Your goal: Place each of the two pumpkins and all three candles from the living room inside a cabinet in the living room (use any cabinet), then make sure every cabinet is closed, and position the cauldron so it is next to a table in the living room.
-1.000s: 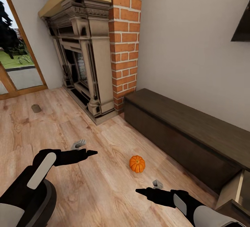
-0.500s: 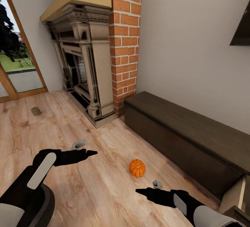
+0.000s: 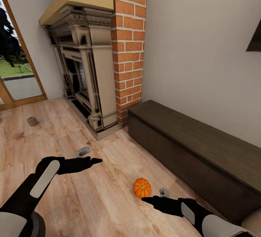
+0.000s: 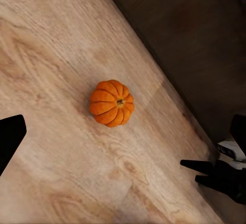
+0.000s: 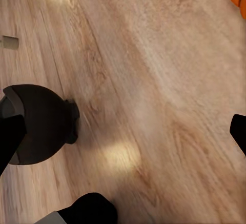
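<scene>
One orange ribbed pumpkin (image 3: 142,187) lies on the wood floor in front of the long dark-brown cabinet (image 3: 188,146), whose visible front is shut. My right gripper (image 3: 146,199) hovers just in front of the pumpkin, a little nearer me, and is open and empty. My left gripper (image 3: 97,161) hangs open over bare floor to the pumpkin's left. In the left wrist view the pumpkin (image 4: 111,102) lies between the spread fingers (image 4: 11,134). A small tan candle (image 3: 32,121) stands on the floor far left, also seen as the candle (image 5: 7,42) in the right wrist view.
A stone fireplace (image 3: 87,67) with a brick chimney (image 3: 128,41) stands behind, left of the cabinet. A glass door (image 3: 14,74) is at far left. A pale wood corner (image 3: 253,222) shows at the bottom right. The black cauldron (image 5: 41,124) is on the floor.
The whole view has shifted: the pumpkin now sits lower and closer to my right gripper, and the open drawer at the right has slid almost out of frame. Both arms hold their pose.
</scene>
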Available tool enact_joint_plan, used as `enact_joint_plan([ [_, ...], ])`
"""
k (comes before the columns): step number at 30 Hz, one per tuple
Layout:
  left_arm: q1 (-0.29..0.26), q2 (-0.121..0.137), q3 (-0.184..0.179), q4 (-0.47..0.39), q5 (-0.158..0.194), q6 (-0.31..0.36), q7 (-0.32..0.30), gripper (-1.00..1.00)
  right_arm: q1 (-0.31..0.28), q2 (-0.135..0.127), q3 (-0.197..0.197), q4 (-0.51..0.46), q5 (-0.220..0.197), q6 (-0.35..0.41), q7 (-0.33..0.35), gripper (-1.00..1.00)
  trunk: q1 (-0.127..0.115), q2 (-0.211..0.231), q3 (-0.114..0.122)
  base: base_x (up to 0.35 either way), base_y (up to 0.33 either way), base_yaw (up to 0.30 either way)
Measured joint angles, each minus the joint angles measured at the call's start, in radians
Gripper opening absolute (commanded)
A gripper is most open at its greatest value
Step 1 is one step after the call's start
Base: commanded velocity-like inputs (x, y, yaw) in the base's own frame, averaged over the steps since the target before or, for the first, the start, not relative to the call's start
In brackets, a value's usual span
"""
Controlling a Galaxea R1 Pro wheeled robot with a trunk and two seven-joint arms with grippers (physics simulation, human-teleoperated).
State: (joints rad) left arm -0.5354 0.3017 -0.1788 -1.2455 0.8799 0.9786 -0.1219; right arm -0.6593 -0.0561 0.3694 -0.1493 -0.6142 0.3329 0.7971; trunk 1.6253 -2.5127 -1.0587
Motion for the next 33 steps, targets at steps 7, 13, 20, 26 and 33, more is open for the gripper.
enact_joint_plan([
  [7, 0.0, -0.004, 0.0, 0.0, 0.0, 0.0, 0.0, 1.0, 0.0, 0.0, 0.0, 0.0, 0.0, 0.001, 0.0, 1.0, 0.0, 0.0, 0.0, 0.005, -0.001, 0.0],
  [13, -0.001, -0.005, 0.0, 0.0, 0.001, 0.0, -0.006, 1.0, 0.0, 0.0, 0.0, 0.0, 0.0, 0.001, 0.0, 1.0, 0.0, 0.0, 0.0, 0.003, 0.001, 0.0],
  [20, 0.0, -0.005, 0.0, -0.01, 0.003, 0.004, -0.014, 1.0, -0.001, 0.0, -0.001, 0.0, -0.001, 0.002, 0.005, 1.0, 0.0, 0.0, 0.0, 0.042, 0.022, 0.0],
  [26, -0.001, -0.005, 0.001, -0.048, 0.007, 0.01, -0.019, 1.0, -0.006, 0.001, 0.001, 0.0, -0.004, 0.008, -0.22, 1.0, 0.0, 0.0, 0.0, 0.001, 0.0, 0.0],
  [33, -0.001, -0.022, 0.001, -0.072, 0.011, 0.018, -0.021, 1.0, -0.015, 0.001, 0.001, -0.004, -0.011, 0.013, -0.328, 1.0, 0.0, 0.0, 0.0, 0.0, 0.0, 0.0],
])
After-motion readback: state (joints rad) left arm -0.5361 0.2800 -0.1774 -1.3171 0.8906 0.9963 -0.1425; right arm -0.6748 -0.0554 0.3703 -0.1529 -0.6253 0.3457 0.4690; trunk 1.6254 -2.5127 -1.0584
